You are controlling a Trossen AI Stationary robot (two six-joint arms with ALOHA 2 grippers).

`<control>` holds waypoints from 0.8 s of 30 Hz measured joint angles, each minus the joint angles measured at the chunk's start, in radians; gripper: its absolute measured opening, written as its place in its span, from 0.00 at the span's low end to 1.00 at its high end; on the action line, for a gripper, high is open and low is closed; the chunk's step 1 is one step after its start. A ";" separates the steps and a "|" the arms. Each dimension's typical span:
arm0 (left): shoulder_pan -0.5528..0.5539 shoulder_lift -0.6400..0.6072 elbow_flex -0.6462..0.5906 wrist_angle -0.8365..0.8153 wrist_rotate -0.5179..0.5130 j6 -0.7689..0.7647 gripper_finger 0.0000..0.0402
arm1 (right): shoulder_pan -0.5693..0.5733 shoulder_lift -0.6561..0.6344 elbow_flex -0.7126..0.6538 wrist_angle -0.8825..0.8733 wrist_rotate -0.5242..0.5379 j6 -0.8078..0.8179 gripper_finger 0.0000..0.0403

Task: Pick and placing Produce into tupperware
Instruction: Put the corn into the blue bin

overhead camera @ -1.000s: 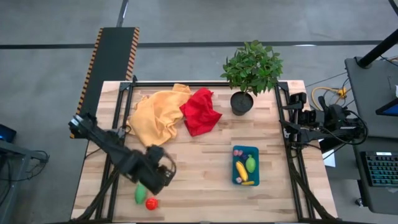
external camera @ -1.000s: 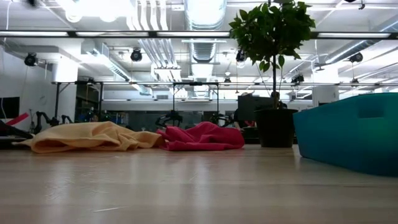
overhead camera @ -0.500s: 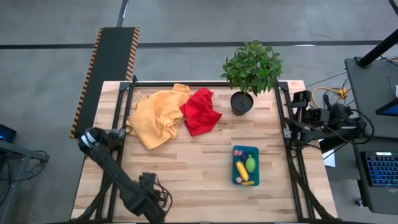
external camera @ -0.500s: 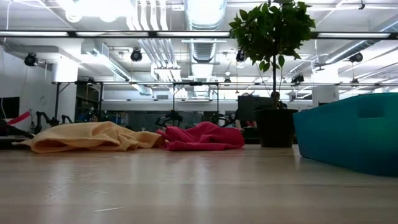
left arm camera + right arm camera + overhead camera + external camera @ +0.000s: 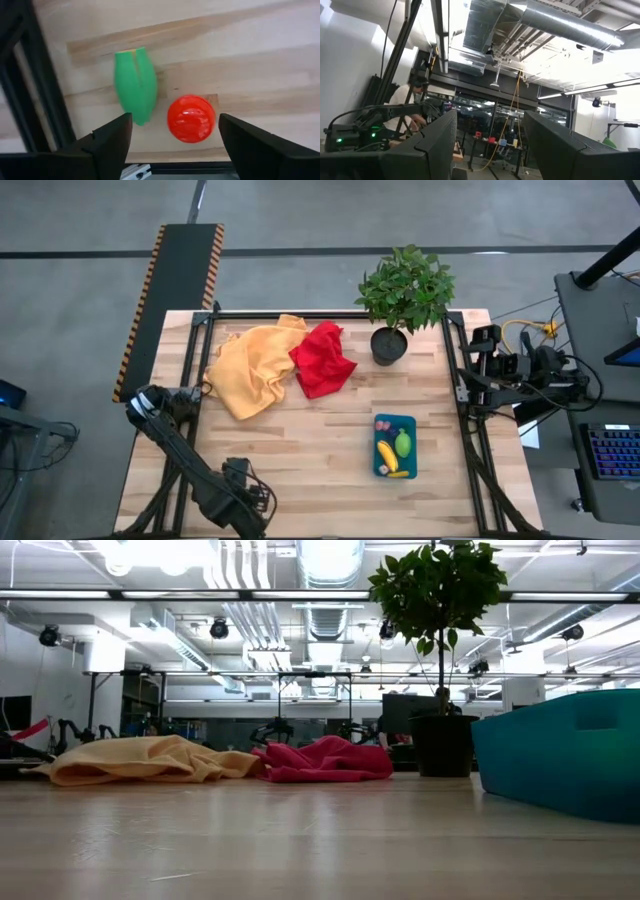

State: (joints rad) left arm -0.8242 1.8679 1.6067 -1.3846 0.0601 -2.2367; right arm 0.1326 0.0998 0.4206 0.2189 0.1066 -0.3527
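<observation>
Left gripper (image 5: 172, 137) at the table's near edge, fingers spread wide and empty, red tomato (image 5: 191, 119) between them, green piece (image 5: 135, 84) beside it

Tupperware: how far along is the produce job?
Done: the tupperware already holds a banana, a green piece and small pink bits. In hand: nothing; the left hand hangs open over the green pod and red tomato at the table's near-left edge. Left: those two. The right hand waits open off the table's right side.
</observation>
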 joint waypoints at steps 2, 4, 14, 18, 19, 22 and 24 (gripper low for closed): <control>0.000 0.000 -0.002 -0.021 0.006 -0.051 0.70 | 0.000 0.000 0.000 -0.002 0.000 0.001 0.56; 0.000 0.000 -0.004 -0.020 0.006 -0.066 0.70 | 0.000 0.000 0.000 -0.002 0.000 0.001 0.56; 0.000 0.000 -0.092 -0.065 0.007 -0.062 0.70 | 0.000 0.000 0.000 -0.001 0.000 0.004 0.56; 0.002 0.000 -0.154 -0.008 0.020 -0.062 0.70 | 0.000 0.000 0.000 0.000 -0.001 0.004 0.56; 0.002 0.000 -0.165 0.007 0.023 -0.062 0.70 | 0.000 0.000 0.000 0.000 -0.001 0.004 0.56; 0.002 0.000 -0.198 0.078 0.047 -0.062 0.70 | 0.000 0.000 0.000 0.000 -0.001 0.004 0.56; 0.000 0.000 -0.217 0.103 0.070 -0.062 0.70 | 0.000 0.000 0.000 0.000 -0.001 0.004 0.56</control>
State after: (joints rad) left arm -0.8239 1.8679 1.3899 -1.2819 0.1297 -2.2984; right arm 0.1326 0.0998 0.4206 0.2188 0.1059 -0.3486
